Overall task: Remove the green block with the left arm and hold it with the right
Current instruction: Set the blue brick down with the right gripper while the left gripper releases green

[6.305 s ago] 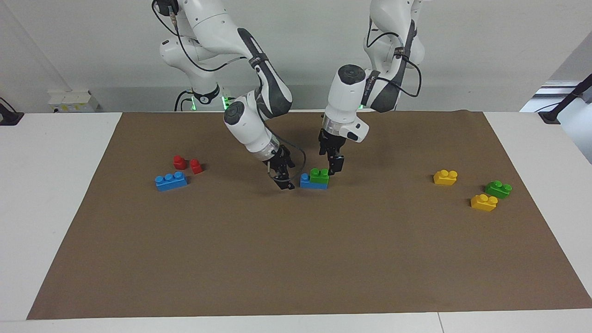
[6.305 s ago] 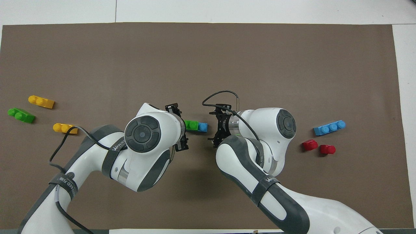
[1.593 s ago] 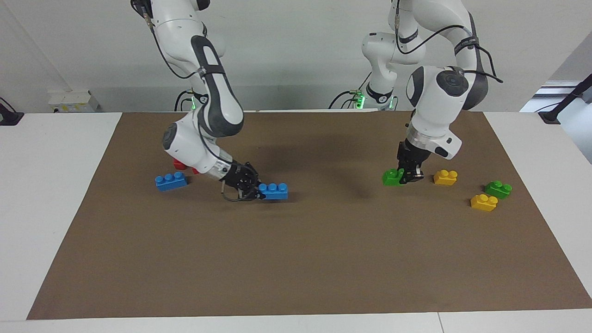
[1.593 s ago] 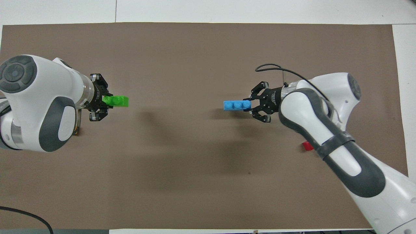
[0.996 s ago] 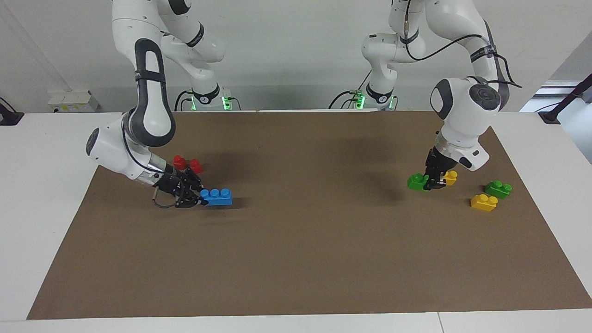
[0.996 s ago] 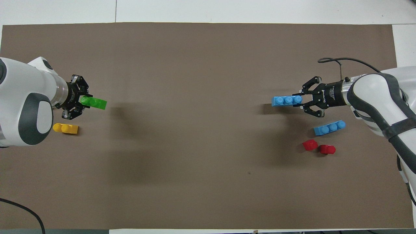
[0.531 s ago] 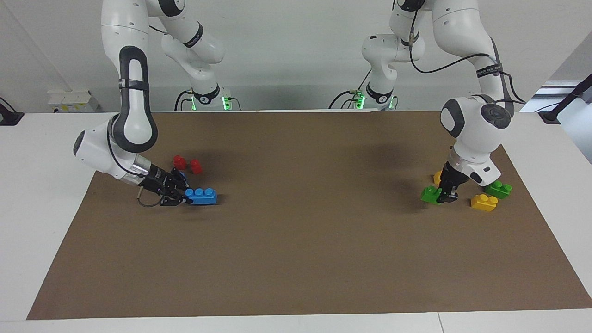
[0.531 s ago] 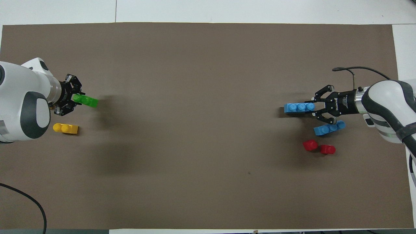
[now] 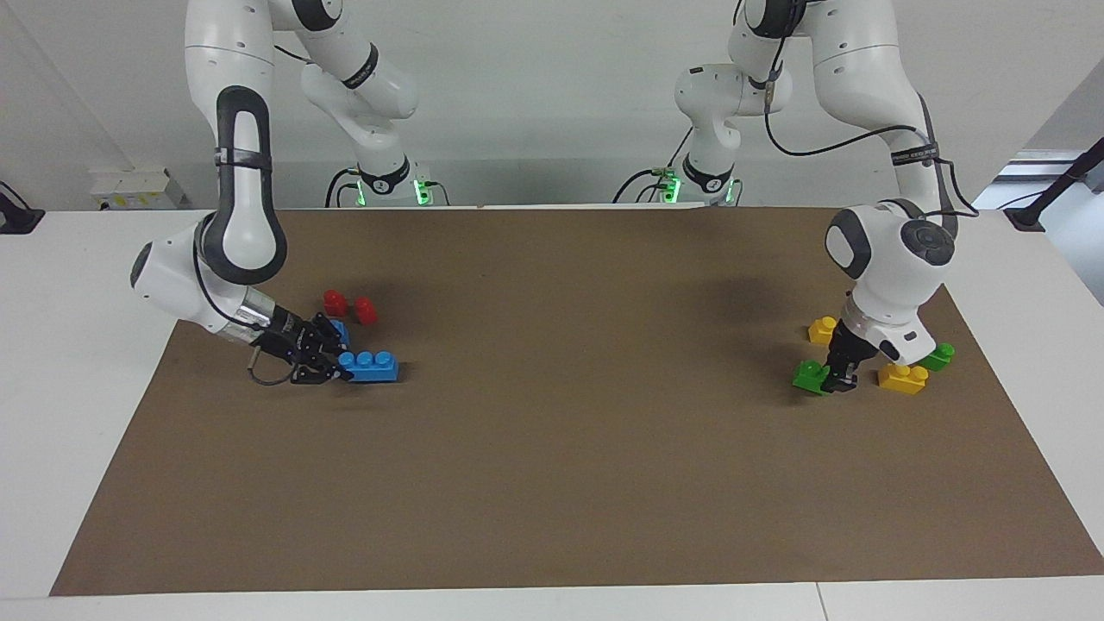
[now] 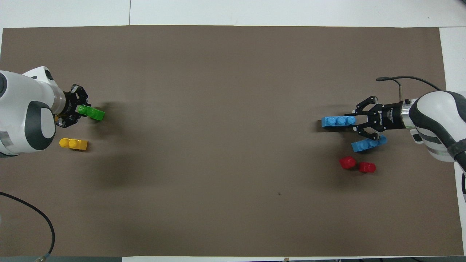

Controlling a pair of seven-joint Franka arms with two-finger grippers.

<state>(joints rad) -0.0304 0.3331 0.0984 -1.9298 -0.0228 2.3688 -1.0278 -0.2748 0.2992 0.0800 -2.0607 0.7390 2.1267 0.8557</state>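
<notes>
The green block [image 9: 809, 376] [image 10: 93, 113] is clamped by one end in my left gripper [image 9: 833, 379] [image 10: 82, 110], which is shut on it. It hangs very low over the brown mat [image 9: 569, 448] at the left arm's end, among the yellow bricks; I cannot tell if it touches the mat. My right gripper [image 9: 343, 367] [image 10: 354, 121] is shut on one end of a blue three-stud brick [image 9: 373, 366] [image 10: 338, 121], held level just over the mat at the right arm's end.
Two yellow bricks [image 9: 902, 378] [image 9: 821, 329] and a second green brick [image 9: 942, 353] lie around the left gripper. A second blue brick [image 10: 368, 144] and two red blocks [image 10: 347, 162] [image 10: 367, 167] lie by the right gripper.
The green block has come off the blue brick at the mat's middle. Both arms have swung apart to their own ends of the table and sunk lower, each still gripping its brick.
</notes>
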